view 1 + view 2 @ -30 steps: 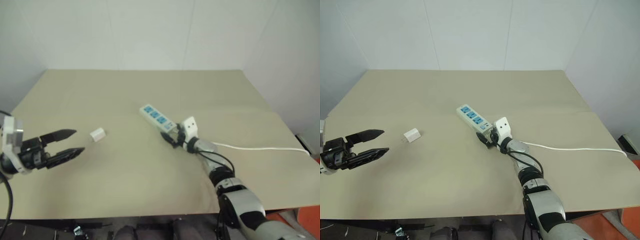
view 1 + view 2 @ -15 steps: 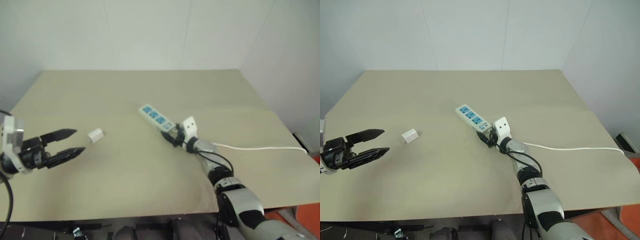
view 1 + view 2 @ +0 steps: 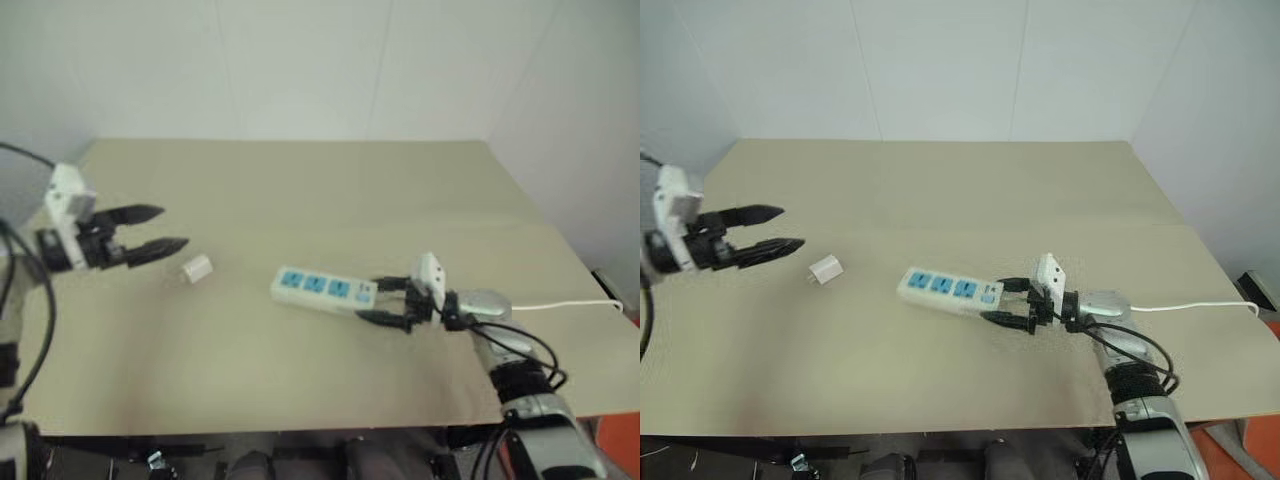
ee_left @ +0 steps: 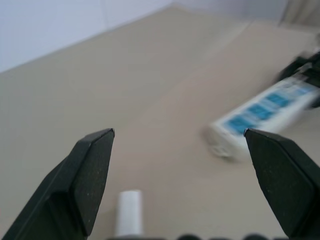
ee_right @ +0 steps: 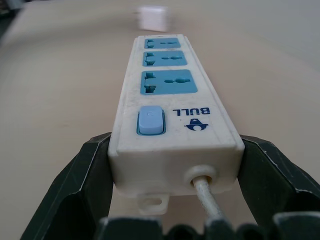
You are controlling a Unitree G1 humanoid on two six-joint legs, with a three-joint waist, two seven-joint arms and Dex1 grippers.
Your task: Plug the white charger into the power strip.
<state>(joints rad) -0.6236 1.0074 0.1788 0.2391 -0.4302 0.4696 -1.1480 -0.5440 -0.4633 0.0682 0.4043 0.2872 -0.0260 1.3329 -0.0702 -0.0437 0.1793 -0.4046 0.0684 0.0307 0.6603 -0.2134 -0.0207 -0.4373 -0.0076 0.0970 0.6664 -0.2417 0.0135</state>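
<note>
The white charger point(image 3: 196, 267) lies on the tan table point(image 3: 300, 180), left of the middle. My left gripper point(image 3: 172, 227) hovers open just left of and behind it, empty; in the left wrist view the charger point(image 4: 128, 212) sits low between the spread fingers point(image 4: 85, 175). The power strip point(image 3: 325, 289) lies crosswise near the table's middle, blue sockets up. My right gripper point(image 3: 1000, 300) is shut on its switch end, where the cord leaves. The right wrist view shows both fingers point(image 5: 90, 170) pressed against the strip's point(image 5: 170, 85) sides, with the charger point(image 5: 152, 17) beyond its far end.
The strip's thin white cord point(image 3: 565, 303) runs right to the table's edge. White walls close in the far side and the right. Bare tabletop lies between the charger and the strip, and across the far half.
My right gripper has pulled the strip back toward the near edge and swung it crosswise. My left gripper has risen and moved forward, ending beside the charger. The charger has stayed put.
</note>
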